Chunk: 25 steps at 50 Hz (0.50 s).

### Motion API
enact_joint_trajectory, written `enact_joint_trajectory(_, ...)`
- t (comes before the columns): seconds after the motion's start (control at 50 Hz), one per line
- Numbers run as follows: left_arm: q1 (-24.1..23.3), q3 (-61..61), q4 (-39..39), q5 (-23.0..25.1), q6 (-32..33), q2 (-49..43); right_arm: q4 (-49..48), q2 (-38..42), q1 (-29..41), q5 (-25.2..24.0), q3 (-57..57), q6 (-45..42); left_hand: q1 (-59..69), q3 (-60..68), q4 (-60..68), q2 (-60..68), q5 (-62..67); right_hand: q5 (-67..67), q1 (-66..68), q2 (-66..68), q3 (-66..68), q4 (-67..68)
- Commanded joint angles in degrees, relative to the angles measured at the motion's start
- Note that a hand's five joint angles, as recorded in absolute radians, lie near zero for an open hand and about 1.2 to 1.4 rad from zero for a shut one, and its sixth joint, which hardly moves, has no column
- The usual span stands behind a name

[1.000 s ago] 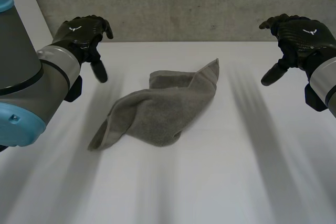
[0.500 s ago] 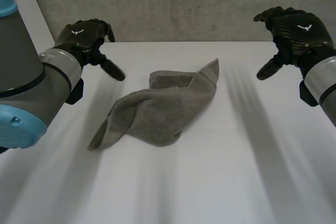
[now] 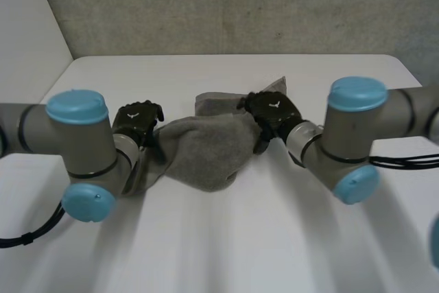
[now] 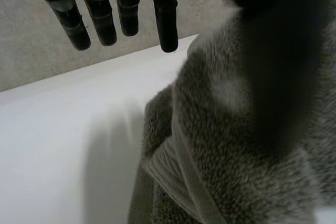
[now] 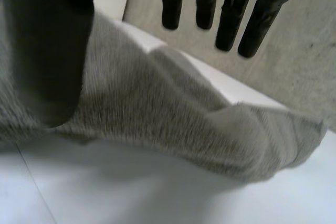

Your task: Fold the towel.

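- The table (image 3: 226, 252) was smooth and white. I judged that a towel pulled sideways across it would have slid rather than folded.
- The towel (image 3: 202, 152) lay crumpled in a grey lump at the table's middle, between your two hands, with one corner poking up on its far side. No clean edge was laid out, so you risked pinching doubled layers instead of a single corner. The fold would then likely have come out skewed.
- Your right hand (image 3: 271, 111) sat on the towel's far right part, with its fingers (image 5: 231, 24) straight above the cloth and nothing gripped.
- Your left hand (image 3: 137, 123) was at the towel's left edge, with its fingers (image 4: 167, 24) likewise straight and empty. Had one hand closed before the other, it might have tugged the cloth out from under its partner.
- The woven band (image 4: 178, 166) along the towel's hem carried no label that I could see.
- A small white emblem (image 3: 274, 105) marked the back of each hand, and no words could be read anywhere.
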Motion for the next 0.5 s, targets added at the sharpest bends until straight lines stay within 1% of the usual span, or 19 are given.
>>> enact_joint_trajectory(0.02,-0.1,1.6,3.2,0.2,-0.1,-4.2,2.1,6.2,1.5,4.5,-6.2,-2.0,-0.3,-0.5,-0.7,-0.3,1.5,23.8,23.9,24.3,24.2,24.2)
enact_joint_trajectory(0.04,-0.1,1.6,3.2,0.2,-0.1,-4.2,3.1,6.0,1.5,4.9,-6.4,-2.5,-0.3,-0.5,-0.7,-0.3,1.5,34.7,34.8,35.3,35.2,35.1)
enact_joint_trajectory(0.06,-0.1,1.8,3.1,0.2,0.0,-4.2,3.1,6.0,1.5,4.9,-6.4,-2.5,1.3,1.2,1.0,1.4,3.1,34.8,34.9,35.4,35.3,35.2)
enact_joint_trajectory(0.08,-0.1,1.7,2.8,0.2,0.0,-4.2,3.8,5.4,1.5,4.9,-6.4,-2.8,6.2,6.0,5.8,6.2,8.0,44.8,44.9,45.4,45.3,45.2)
enact_joint_trajectory(0.1,-0.1,1.7,2.8,0.2,0.0,-4.2,4.4,4.5,1.2,4.9,-6.1,-2.8,6.2,6.1,5.9,6.3,8.0,51.7,51.9,52.3,52.2,52.1)
enact_joint_trajectory(0.12,-0.1,1.6,2.3,0.2,0.0,-3.9,5.3,3.0,0.9,4.9,-5.4,-2.8,13.2,13.1,12.9,13.2,15.0,60.4,60.5,61.0,60.9,60.8)
enact_joint_trajectory(0.16,-0.3,1.3,0.6,0.4,-0.3,-3.0,6.6,0.7,0.7,4.8,-4.0,-2.9,29.8,29.7,29.5,29.9,31.7,60.5,60.6,61.1,61.0,60.9)
enact_joint_trajectory(0.18,-0.3,1.3,0.6,0.4,-0.3,-3.0,6.6,0.7,0.7,4.8,-3.9,-2.9,29.9,29.8,29.6,30.0,31.7,60.5,60.6,61.1,61.0,60.9)
enact_joint_trajectory(0.2,-0.3,1.1,-0.6,0.8,-0.5,-2.0,8.4,-1.8,0.6,4.2,-1.3,-3.0,36.4,36.3,36.1,36.5,38.2,60.5,60.6,61.1,61.0,60.9)
enact_joint_trajectory(0.22,-0.4,0.8,-2.1,1.2,-0.6,-0.6,8.4,-1.8,0.6,4.2,-1.3,-3.0,39.3,39.2,39.0,39.4,41.1,60.5,60.6,61.1,61.0,60.9)
enact_joint_trajectory(0.24,-0.4,0.8,-2.1,1.2,-0.6,-0.5,10.2,-5.8,0.0,3.6,2.7,-3.6,39.4,39.2,39.0,39.4,41.2,60.5,60.6,61.1,61.0,60.9)
enact_joint_trajectory(0.26,-0.4,0.3,-3.8,1.7,-0.7,0.8,10.2,-5.9,0.0,3.6,2.7,-3.6,39.5,39.4,39.2,39.6,41.3,60.5,60.6,61.1,61.0,60.9)
enact_joint_trajectory(0.28,-0.4,-0.8,-5.8,2.3,-0.7,2.5,11.3,-9.5,-0.8,3.0,7.0,-4.7,39.5,39.4,39.2,39.6,41.3,60.5,60.6,61.1,61.0,60.9)
enact_joint_trajectory(0.3,-0.4,-0.8,-5.8,2.3,-0.7,2.5,11.3,-9.6,-0.8,3.0,7.0,-4.7,39.5,39.4,39.2,39.6,41.3,60.5,60.6,61.1,61.0,60.9)
enact_joint_trajectory(0.36,-0.3,-4.2,-9.0,4.5,-0.8,6.5,14.2,-20.7,-1.4,-1.0,22.1,-11.6,39.0,38.9,38.7,39.1,40.8,60.5,60.6,61.1,61.0,60.9)
enact_joint_trajectory(0.44,-0.3,-8.2,-9.5,6.3,-0.7,8.9,17.4,-25.2,-0.8,-3.5,29.3,-15.4,37.8,37.7,37.5,37.9,39.6,60.5,60.6,61.1,61.0,60.9)
enact_joint_trajectory(0.46,-0.1,-10.2,-9.5,6.9,-0.7,9.6,18.8,-26.8,-0.9,-4.0,31.8,-16.5,37.5,37.3,37.2,37.5,39.3,36.6,36.7,37.1,37.0,37.0)
enact_joint_trajectory(0.48,0.0,-12.3,-9.5,7.6,-0.6,10.1,19.6,-27.7,-1.1,-4.6,33.5,-16.7,37.3,37.2,37.0,37.4,39.1,1.5,1.7,2.1,2.0,1.9)
enact_joint_trajectory(0.5,0.0,-12.3,-9.5,7.6,-0.6,10.1,19.6,-27.7,-1.1,-4.6,33.5,-16.7,37.3,37.2,37.0,37.4,39.1,1.2,1.3,1.7,1.6,1.6)
